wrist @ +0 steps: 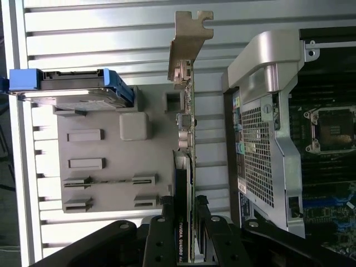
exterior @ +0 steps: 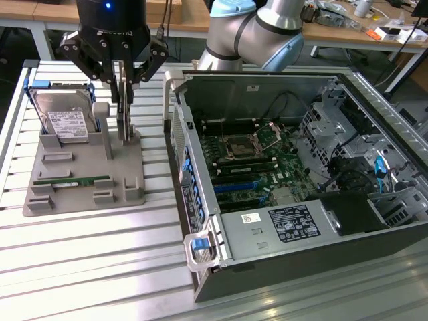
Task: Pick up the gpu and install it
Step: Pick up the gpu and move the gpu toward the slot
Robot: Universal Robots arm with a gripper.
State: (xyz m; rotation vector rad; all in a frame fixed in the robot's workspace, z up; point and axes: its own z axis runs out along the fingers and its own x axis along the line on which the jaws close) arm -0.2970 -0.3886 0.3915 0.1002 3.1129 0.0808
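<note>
gpu (wrist: 182, 183) | thin blk card, silver bracket | upright on edge | held above grey holder (wrist: 111, 167)

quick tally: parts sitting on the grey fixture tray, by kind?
Silver hard drive with white label: 1
Long narrow green memory stick: 1
Flat black gpu card with silver metal bracket: 0
Total: 2
</note>
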